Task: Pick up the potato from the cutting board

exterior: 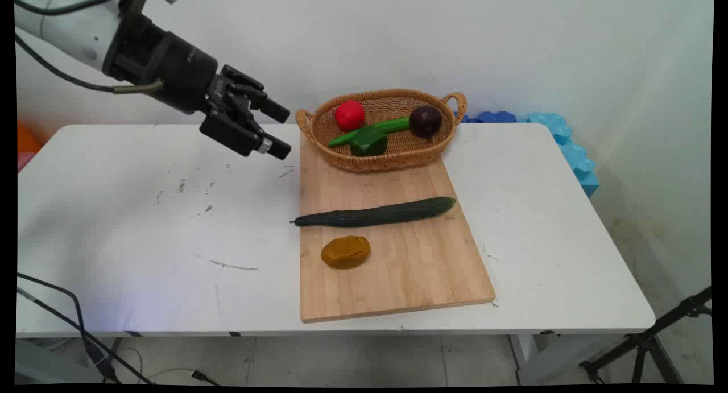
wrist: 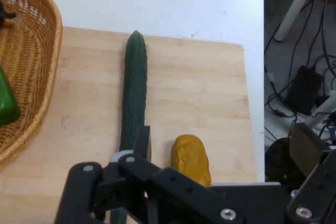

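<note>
The tool (exterior: 277, 130), fingers spread wide and empty, hangs above the desk (exterior: 142, 222) just left of the wicker basket (exterior: 392, 154) (vegetables inside). On the cutting board (exterior: 409, 268) lie a cucumber (exterior: 375, 212) and a brown potato (exterior: 345, 252).

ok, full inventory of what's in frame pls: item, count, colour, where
cutting board: 1, light wood, table's right half
basket: 1, tan wicker, board's far end
tomato: 1, red, in basket, left
pepper: 1, green, in basket, front
long pod: 1, green, in basket, middle
round fruit: 1, dark purple, in basket, right
cucumber: 1, dark green, across board
potato: 1, yellow-brown, on board near cucumber
foam mats: blue, behind table, right
table: 1, white
hand: 1, black, open, raised left of basket
</note>
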